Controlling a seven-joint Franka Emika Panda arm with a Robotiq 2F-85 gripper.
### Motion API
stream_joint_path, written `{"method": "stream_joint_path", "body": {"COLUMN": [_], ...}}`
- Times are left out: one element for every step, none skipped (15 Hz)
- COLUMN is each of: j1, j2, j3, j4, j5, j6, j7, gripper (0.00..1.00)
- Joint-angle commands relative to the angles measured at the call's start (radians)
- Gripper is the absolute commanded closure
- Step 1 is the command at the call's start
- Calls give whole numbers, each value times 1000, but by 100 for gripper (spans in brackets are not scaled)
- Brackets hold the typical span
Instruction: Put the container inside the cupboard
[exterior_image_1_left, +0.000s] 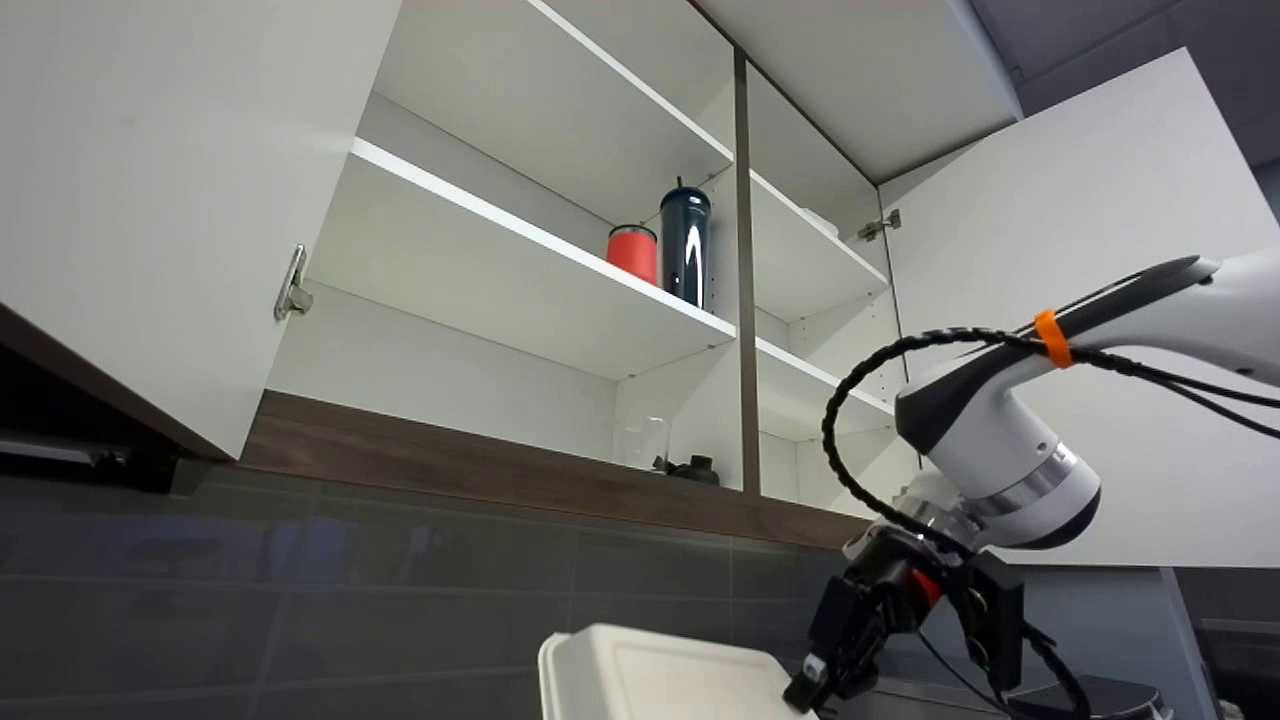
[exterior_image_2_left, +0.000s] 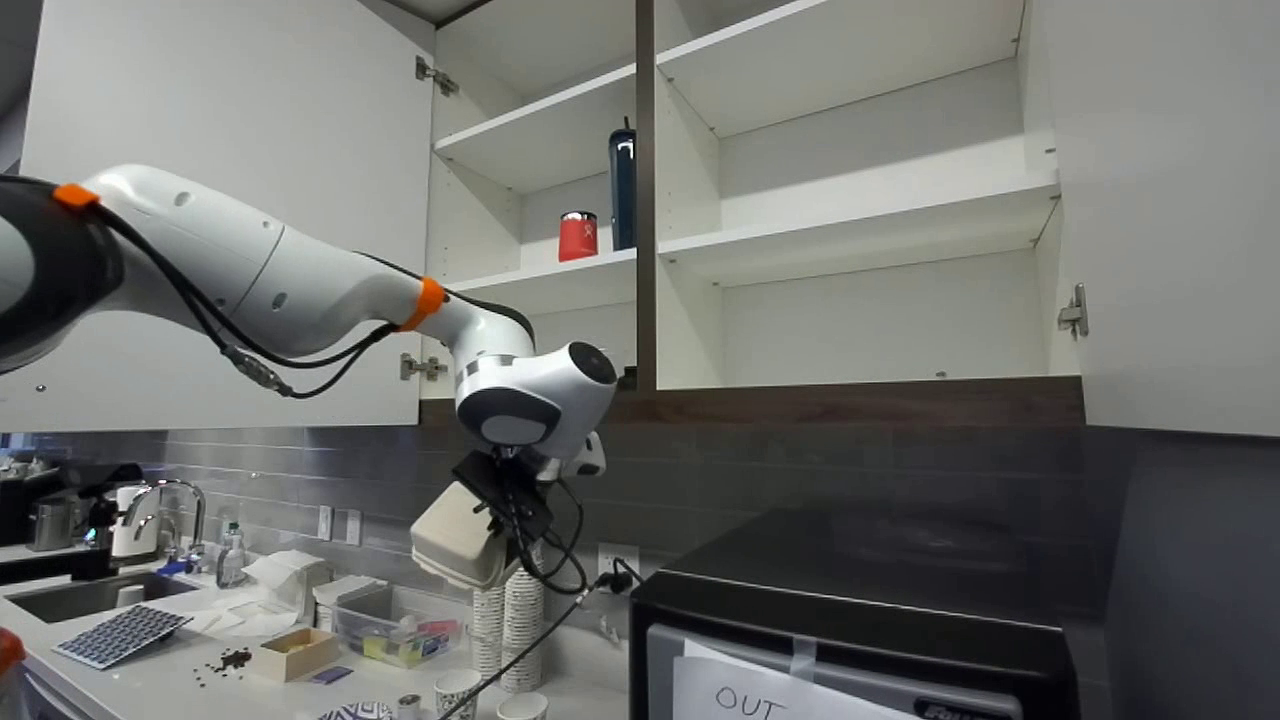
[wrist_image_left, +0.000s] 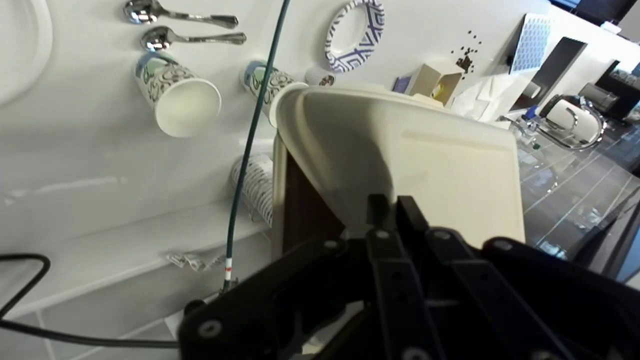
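Note:
The container (exterior_image_1_left: 680, 680), a white rectangular tub, is held tilted in the air above the counter and below the cupboard. It also shows in an exterior view (exterior_image_2_left: 462, 540) and fills the middle of the wrist view (wrist_image_left: 455, 180). My gripper (wrist_image_left: 393, 212) is shut on one of its walls near a corner, with that wall between the fingertips. The gripper also shows in an exterior view (exterior_image_1_left: 812, 690), at the tub's edge. The cupboard (exterior_image_1_left: 480, 430) is white with a dark wood bottom edge. Its doors stand open in both exterior views (exterior_image_2_left: 870, 400). The tub's lower part is cut off in an exterior view.
A red cup (exterior_image_1_left: 632, 253) and a tall dark bottle (exterior_image_1_left: 685, 245) stand on the middle shelf. A clear glass (exterior_image_1_left: 648, 440) and a dark item (exterior_image_1_left: 695, 470) sit on the lowest shelf. Below are a black microwave (exterior_image_2_left: 850, 580), cup stacks (exterior_image_2_left: 522, 630), a plastic bin (exterior_image_2_left: 400, 625) and a cable (wrist_image_left: 255, 125).

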Motion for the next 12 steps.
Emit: {"method": "stream_joint_path", "body": {"j1": [30, 36, 41, 47, 52, 57, 62, 68, 75, 83, 90, 97], "j2": [-54, -66, -74, -83, -88, -92, -96, -98, -97, -97, -96, -98], "j3": [-31, -34, -37, -39, -41, -40, -39, -36, -32, -30, -29, -27], "j4": [38, 50, 58, 70, 84, 97, 110, 126, 140, 157, 171, 185], "j5": [6, 3, 3, 5, 5, 5, 5, 2, 1, 0, -1, 0], "j6": [-37, -48, -48, -53, -64, -67, -75, -80, -81, -85, -92, -96], "j7": [35, 43, 44, 49, 53, 56, 63, 72, 81, 91, 99, 105], "gripper": [98, 98, 98, 98, 98, 98, 98, 98, 98, 98, 98, 98]}}
